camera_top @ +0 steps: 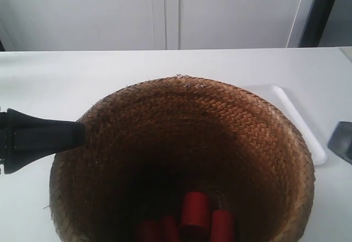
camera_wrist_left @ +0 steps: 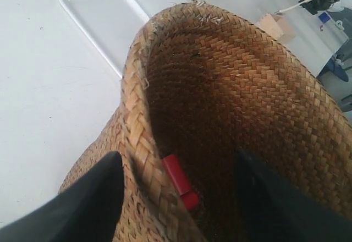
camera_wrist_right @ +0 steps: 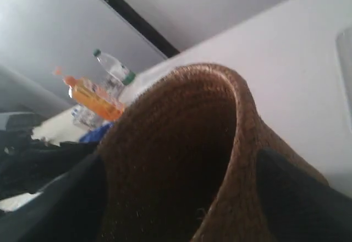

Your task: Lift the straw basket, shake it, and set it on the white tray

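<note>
The straw basket (camera_top: 181, 143) fills the exterior view, its mouth turned toward the camera and its inside dark. Several red cylinders (camera_top: 195, 209) lie at its bottom; one red cylinder (camera_wrist_left: 179, 181) shows against the inner wall. My left gripper (camera_wrist_left: 176, 159) straddles the braided rim (camera_wrist_left: 140, 143), one finger outside the wall and one inside, jaws wide apart. It reaches the rim from the exterior view's left (camera_top: 77, 136). My right gripper (camera_wrist_right: 181, 157) is still short of the opposite rim (camera_wrist_right: 242, 126), also wide. The white tray (camera_top: 300, 121) lies on the table behind the basket.
The white table (camera_top: 55, 77) runs back to pale cabinet doors. A dark grey part (camera_top: 342, 140) sits at the exterior view's right edge beside the tray. Off to the sides are an orange bottle (camera_wrist_right: 91, 96), a clear bottle (camera_wrist_right: 113, 69) and a wooden block (camera_wrist_left: 275, 25).
</note>
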`<act>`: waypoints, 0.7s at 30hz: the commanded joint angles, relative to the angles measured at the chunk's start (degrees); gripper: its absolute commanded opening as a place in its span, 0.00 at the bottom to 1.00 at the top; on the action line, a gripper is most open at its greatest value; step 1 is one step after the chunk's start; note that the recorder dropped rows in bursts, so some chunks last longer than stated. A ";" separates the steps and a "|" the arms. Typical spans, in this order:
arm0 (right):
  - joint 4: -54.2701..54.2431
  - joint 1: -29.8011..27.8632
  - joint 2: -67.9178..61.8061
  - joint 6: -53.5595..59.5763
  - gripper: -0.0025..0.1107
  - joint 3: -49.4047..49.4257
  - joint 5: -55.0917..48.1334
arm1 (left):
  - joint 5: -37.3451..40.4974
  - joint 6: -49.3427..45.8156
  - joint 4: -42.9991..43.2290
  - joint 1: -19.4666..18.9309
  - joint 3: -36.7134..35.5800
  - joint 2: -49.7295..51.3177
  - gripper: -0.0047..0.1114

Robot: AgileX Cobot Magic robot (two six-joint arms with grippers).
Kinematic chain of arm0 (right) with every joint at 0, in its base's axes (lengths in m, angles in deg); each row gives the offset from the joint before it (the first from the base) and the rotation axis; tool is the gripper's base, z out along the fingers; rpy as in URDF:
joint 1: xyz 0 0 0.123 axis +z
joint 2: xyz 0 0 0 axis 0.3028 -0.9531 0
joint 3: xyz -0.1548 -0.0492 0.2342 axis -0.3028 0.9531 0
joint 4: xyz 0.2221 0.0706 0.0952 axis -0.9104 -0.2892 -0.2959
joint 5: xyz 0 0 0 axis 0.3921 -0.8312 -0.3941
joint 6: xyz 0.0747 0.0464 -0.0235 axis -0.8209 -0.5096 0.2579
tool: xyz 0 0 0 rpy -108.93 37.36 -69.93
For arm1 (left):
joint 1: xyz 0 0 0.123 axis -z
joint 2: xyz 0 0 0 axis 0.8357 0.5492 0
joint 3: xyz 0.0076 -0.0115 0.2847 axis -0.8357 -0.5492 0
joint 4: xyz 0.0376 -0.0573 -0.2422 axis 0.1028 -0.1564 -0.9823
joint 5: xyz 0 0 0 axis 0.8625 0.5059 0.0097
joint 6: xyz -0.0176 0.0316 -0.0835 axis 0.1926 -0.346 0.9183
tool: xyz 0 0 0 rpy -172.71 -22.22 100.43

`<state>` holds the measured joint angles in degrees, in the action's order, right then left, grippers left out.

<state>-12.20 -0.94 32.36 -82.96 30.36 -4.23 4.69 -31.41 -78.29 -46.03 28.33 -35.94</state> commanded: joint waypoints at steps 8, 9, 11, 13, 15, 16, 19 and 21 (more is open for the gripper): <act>0.77 0.24 -29.78 0.73 0.64 -10.88 -9.04 | 2.34 -0.26 -0.74 0.47 0.32 -0.05 0.59; -0.53 0.24 -31.06 0.73 0.64 -11.14 -9.22 | 2.60 -0.26 -0.76 0.47 0.32 -0.05 0.59; -2.01 0.24 -33.11 0.26 0.64 -11.17 -9.56 | 2.83 -0.26 -0.87 0.47 0.32 -0.05 0.58; -1.27 0.24 -34.77 0.70 0.64 -11.17 -9.32 | 3.06 -0.26 -0.87 0.47 0.32 -0.05 0.57; 0.29 0.24 -35.84 1.22 0.62 -11.17 -8.17 | 3.06 -0.26 -0.87 0.47 0.32 -0.05 0.50; 0.29 0.24 -36.12 2.06 0.60 -11.17 -7.40 | 2.95 -0.26 -0.87 0.47 0.32 -0.05 0.47; 0.59 0.24 -36.34 5.08 0.48 -11.17 -4.89 | 2.95 -1.26 -1.48 0.47 0.32 -0.05 0.33; 0.74 0.24 -36.34 5.19 0.31 -11.17 -3.89 | 2.95 -1.30 -1.61 0.47 0.32 -0.05 0.24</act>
<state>-12.02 -0.94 -3.96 -79.61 19.65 -10.10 6.33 -31.82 -78.29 -46.03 28.33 -35.94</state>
